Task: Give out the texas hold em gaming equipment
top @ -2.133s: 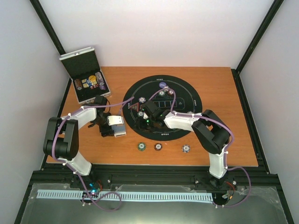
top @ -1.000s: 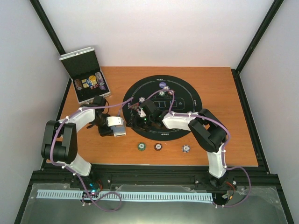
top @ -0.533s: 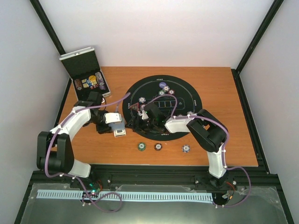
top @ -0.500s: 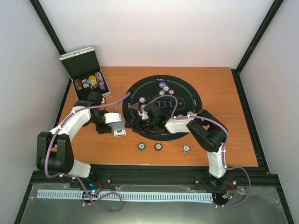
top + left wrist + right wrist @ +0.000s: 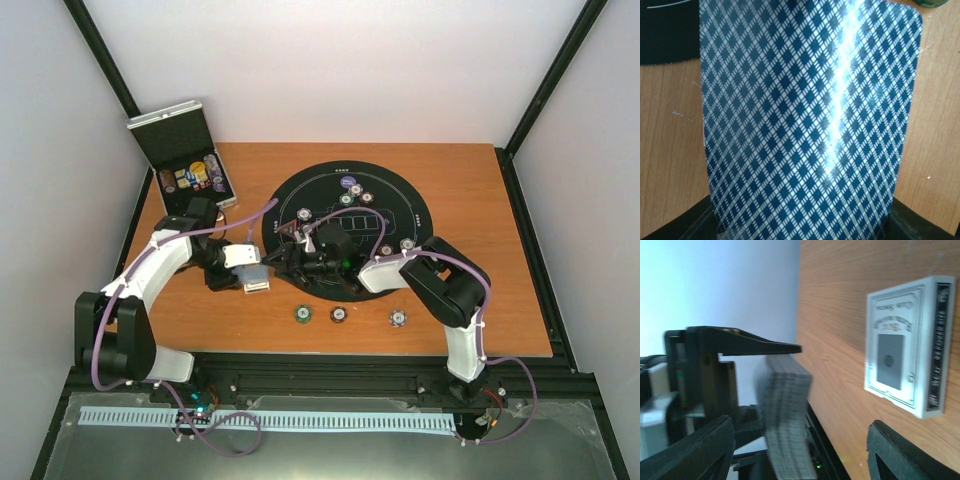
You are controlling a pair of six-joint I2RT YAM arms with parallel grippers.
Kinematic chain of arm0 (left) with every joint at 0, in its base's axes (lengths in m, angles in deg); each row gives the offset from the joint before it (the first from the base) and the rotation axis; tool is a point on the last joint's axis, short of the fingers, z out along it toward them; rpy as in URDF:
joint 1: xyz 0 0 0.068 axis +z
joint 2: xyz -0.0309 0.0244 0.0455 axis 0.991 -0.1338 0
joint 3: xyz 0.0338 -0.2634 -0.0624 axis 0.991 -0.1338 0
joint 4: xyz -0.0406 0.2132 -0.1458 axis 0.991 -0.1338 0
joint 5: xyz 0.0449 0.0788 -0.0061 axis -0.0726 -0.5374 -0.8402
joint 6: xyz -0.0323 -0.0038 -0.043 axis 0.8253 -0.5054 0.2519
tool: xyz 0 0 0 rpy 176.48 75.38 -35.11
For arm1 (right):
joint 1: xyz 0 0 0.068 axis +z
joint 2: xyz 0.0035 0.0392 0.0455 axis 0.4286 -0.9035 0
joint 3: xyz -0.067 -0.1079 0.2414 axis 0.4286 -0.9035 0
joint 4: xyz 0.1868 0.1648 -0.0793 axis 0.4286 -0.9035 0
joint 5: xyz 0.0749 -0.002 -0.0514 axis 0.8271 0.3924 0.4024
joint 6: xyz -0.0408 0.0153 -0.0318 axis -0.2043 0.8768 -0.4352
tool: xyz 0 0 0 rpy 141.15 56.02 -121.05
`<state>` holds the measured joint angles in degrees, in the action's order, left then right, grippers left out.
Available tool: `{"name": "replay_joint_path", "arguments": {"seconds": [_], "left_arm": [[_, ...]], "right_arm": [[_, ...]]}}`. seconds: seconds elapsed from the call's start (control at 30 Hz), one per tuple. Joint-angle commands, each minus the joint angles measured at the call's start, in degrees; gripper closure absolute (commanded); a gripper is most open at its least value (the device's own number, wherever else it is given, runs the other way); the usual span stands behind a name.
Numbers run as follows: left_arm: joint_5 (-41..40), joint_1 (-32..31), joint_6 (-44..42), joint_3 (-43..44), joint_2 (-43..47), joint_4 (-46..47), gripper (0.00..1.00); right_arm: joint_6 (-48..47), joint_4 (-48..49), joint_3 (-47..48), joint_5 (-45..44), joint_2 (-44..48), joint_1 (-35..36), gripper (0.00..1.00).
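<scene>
My left gripper (image 5: pixel 237 275) is shut on the deck of playing cards (image 5: pixel 805 115), whose blue lattice back fills the left wrist view. In the right wrist view that deck (image 5: pixel 786 420) shows edge-on and blurred under a black left finger (image 5: pixel 750 344). My right gripper (image 5: pixel 287 258) faces it from the mat's left edge, open, with its fingertips (image 5: pixel 695 452) either side of the deck and apart from it. Poker chips (image 5: pixel 346 199) lie on the round black mat (image 5: pixel 400 195). Three more chips (image 5: pixel 339 314) lie in a row on the wood in front of it.
The white card box (image 5: pixel 905 347) lies flat on the table beside the grippers, seen from above as a small white rectangle (image 5: pixel 258 286). An open metal case (image 5: pixel 182 160) with several chips stands at the back left corner. Black frame rails (image 5: pixel 540 260) border the table.
My right gripper has slid left off the mat's middle toward the deck, and its jaws have widened. My left arm has swung its elbow outward, lifting the deck.
</scene>
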<state>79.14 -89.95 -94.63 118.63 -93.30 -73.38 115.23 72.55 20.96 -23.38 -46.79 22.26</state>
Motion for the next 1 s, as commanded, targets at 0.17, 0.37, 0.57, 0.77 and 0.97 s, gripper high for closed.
{"name": "replay_joint_path", "arguments": {"seconds": [0.17,0.37,0.57,0.77,0.97], "left_arm": [[3.1,-0.5,0.8,3.4,1.5,-2.5,0.89],[3.7,-0.5,0.8,4.0,2.4,-3.0,0.89],[5.3,-0.6,1.2,5.1,2.7,-4.1,0.89],[6.3,-0.8,1.0,5.4,3.6,-4.9,0.88],[6.6,-0.8,1.2,5.7,4.0,-5.0,0.88]], "right_arm": [[3.1,7.1,0.6,1.1,1.1,1.3,0.30],[4.1,8.4,1.4,1.5,0.1,2.3,0.37],[5.1,8.6,4.0,2.3,-1.3,3.2,0.46],[6.3,9.8,5.2,2.4,-2.4,3.9,0.68],[6.5,10.1,4.5,3.0,-2.4,4.5,0.80]]}}
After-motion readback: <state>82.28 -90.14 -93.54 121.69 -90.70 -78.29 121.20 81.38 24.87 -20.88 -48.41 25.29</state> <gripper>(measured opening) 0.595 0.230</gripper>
